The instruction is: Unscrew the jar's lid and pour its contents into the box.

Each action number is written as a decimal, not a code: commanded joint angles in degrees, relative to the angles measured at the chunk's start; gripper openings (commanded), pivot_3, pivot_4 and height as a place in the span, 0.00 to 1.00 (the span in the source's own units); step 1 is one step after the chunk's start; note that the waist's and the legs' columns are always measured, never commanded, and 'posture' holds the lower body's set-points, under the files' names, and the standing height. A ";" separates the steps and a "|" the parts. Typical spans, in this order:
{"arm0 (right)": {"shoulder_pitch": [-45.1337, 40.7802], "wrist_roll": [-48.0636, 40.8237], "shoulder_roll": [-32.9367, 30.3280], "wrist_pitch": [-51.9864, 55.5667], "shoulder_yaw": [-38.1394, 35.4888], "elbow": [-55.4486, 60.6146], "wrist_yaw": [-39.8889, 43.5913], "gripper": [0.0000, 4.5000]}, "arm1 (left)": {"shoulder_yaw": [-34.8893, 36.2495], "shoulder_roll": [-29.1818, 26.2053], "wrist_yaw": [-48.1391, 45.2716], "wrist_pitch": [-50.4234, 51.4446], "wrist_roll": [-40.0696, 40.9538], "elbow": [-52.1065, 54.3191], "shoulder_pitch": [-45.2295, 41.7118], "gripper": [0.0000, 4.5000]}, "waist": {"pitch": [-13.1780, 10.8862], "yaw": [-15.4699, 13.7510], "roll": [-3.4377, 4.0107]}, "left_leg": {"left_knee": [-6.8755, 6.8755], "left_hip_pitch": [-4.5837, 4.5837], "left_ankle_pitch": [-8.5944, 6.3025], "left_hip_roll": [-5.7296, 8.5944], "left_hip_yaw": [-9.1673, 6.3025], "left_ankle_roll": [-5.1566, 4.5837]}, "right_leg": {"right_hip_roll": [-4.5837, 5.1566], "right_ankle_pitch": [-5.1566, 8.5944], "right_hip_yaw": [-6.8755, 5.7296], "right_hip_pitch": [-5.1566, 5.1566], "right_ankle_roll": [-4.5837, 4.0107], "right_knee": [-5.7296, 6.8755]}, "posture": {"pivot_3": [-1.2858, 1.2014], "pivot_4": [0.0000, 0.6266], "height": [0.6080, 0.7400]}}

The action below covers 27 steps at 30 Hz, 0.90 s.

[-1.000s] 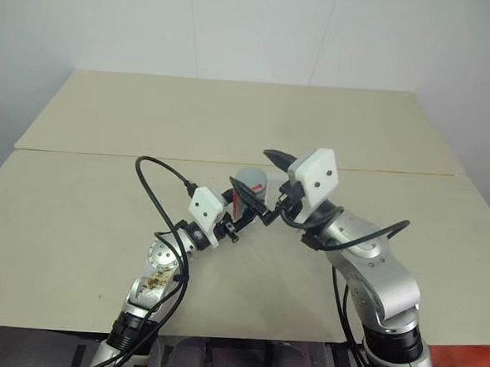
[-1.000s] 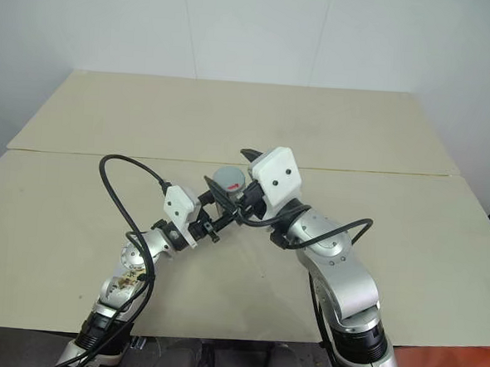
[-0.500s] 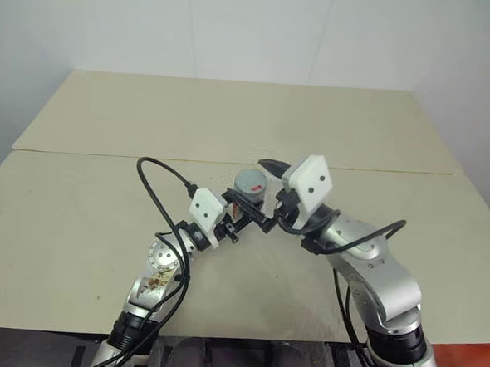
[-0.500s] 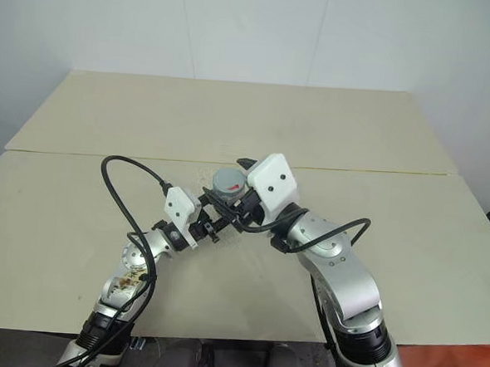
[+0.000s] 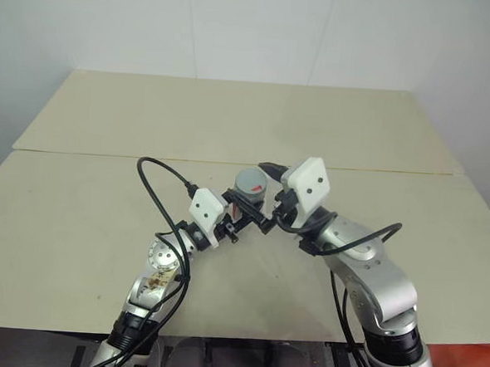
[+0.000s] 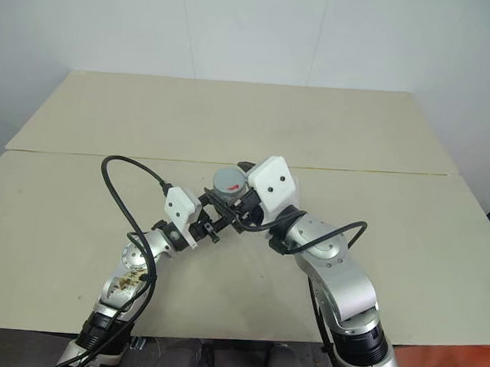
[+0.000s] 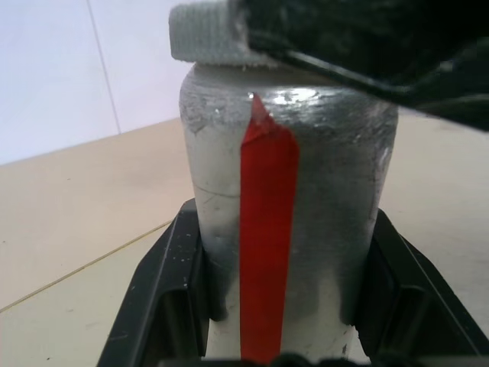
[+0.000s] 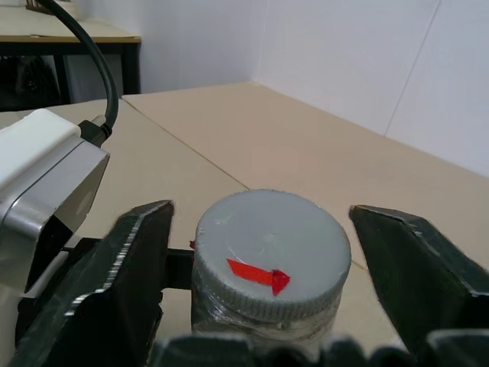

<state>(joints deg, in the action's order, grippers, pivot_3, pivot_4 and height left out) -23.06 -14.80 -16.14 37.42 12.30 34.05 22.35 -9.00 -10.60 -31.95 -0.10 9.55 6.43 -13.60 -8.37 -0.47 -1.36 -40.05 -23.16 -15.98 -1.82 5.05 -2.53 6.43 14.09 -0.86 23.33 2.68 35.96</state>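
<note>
The jar (image 7: 286, 229), its red strip running down the side, is held upright above the middle of the pale counter (image 5: 101, 216), where the two arms meet. The left gripper (image 7: 283, 306) has its jaws clamped on the jar's lower body. The lid (image 8: 271, 248), a grey screw cap with a small red mark, sits on the jar's mouth and looks fully seated. The right gripper (image 8: 267, 260) straddles the cap from above, its black fingers (image 8: 122, 267) standing either side of the lid with a gap showing, so its jaws are open and grip nothing. The task appears to be at its opening step: the jar is secured, but the cap, already grasped and released, has yet to come off, and the pouring remains to be done.
</note>
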 commanded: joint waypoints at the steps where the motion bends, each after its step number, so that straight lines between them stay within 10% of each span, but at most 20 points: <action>1: 0.12 -0.89 0.68 0.12 -1.05 1.41 -0.45 0.64 | 0.17 0.26 0.17 -1.37 0.38 1.46 -0.55 0.45 | 0.00 0.00 0.00 | 0.00 0.00 0.00 0.00 0.00 0.00 | 0.00 0.00 0.00 0.00 0.00 0.00 | 0.52 0.24 1.00; 11: -1.37 -5.29 -2.12 -3.19 -4.12 -3.23 8.01 0.61 | 0.31 -0.09 -0.99 -1.08 1.10 1.20 -0.86 0.45 | 0.00 0.00 0.00 | -0.01 0.01 0.00 0.01 -0.01 -0.01 | 0.00 0.00 0.00 -0.02 0.00 -0.01 | 0.52 0.24 1.00; 27: -24.60 -14.34 -6.06 -22.18 -3.92 -44.98 59.82 0.61 | 0.29 -0.47 -1.99 -0.85 1.47 1.28 -1.14 0.45 | 0.00 0.35 0.00 | -0.02 0.07 0.00 -0.02 0.01 -0.03 | -0.04 0.00 0.00 -0.09 0.00 -0.01 | 0.52 0.24 1.00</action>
<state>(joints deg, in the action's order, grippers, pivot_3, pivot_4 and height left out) -45.34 -25.01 -23.73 17.42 7.23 -9.04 73.37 -9.21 -11.02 -34.46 -0.28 10.89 6.20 -13.71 -8.38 -0.12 -1.36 -40.08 -23.09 -15.98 -1.85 5.06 -2.56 6.39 14.09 -0.86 23.24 2.69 35.95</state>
